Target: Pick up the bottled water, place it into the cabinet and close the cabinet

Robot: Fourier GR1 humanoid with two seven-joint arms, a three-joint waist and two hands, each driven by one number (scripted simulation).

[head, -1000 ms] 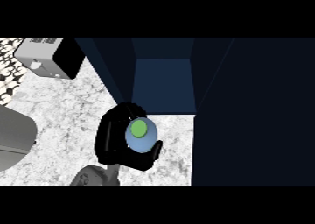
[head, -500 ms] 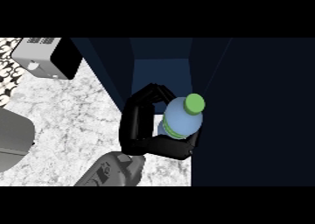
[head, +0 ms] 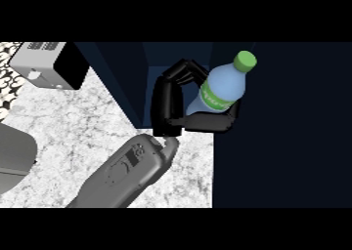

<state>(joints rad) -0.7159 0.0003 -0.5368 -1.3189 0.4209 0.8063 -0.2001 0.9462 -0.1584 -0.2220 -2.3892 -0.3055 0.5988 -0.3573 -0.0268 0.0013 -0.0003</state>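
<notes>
So the water bottle (head: 224, 93) is held in one black hand (head: 180, 105), fingers and thumb curled round its lower half, up in the upper middle of the frame. Which arm this is can't be said for sure from the view, but it's taken here as the right one since it's working toward the right side; no second hand is seen anywhere. The bottle is tilted, green cap pointing to the upper right, and it's sitting right at the mouth of the dark blue cabinet (head: 128, 78), with the cabinet door (head: 287, 127) filling the right side of the frame.

Step-wise, the pick-up looks done and the placing part is underway. Whether the bottle is already past the front edge of the shelf can't be told.

Next up, the bottle probably needs to be stood upright and set down inside before anything is let go, then the door swung shut. A toaster (head: 49, 66) is parked at the upper left of the marble counter (head: 85, 122), well out of the way.
</notes>
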